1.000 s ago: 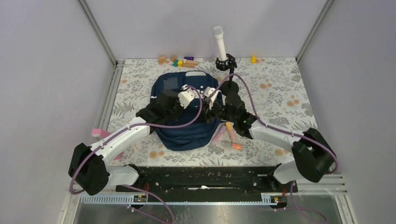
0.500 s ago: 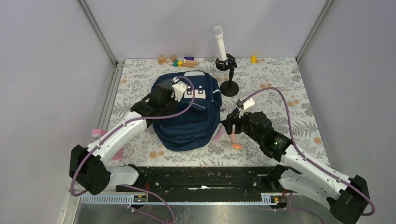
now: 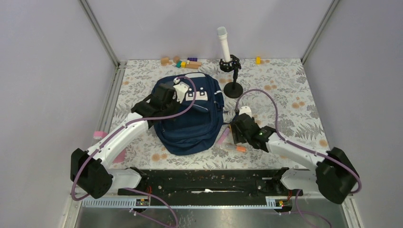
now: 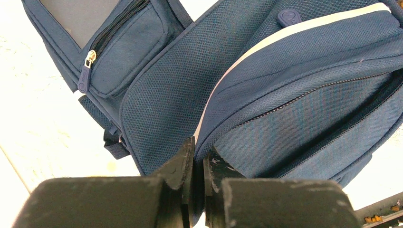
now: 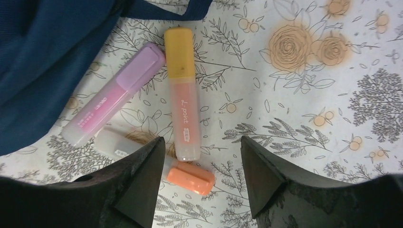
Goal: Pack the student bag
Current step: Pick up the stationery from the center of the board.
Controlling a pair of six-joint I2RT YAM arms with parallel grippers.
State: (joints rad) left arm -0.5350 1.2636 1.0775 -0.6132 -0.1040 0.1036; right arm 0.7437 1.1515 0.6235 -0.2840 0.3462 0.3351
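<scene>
Backpack [image 3: 190, 128] sits pinched by left gripper [image 4: 199, 153], beside right gripper [image 5: 200, 142].

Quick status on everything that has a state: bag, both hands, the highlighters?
student bag: lying flat, side pocket zipped.
left hand: shut on the student bag's edge.
right hand: open, empty.
yellow-capped highlighter: capped, lying flat.
purple-capped highlighter: capped, lying flat.
orange-capped highlighter: capped, partly hidden.

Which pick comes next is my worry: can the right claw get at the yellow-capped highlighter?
Probably yes: the right claw is open directly over the yellow-capped highlighter, which lies uncovered on the table.
</scene>
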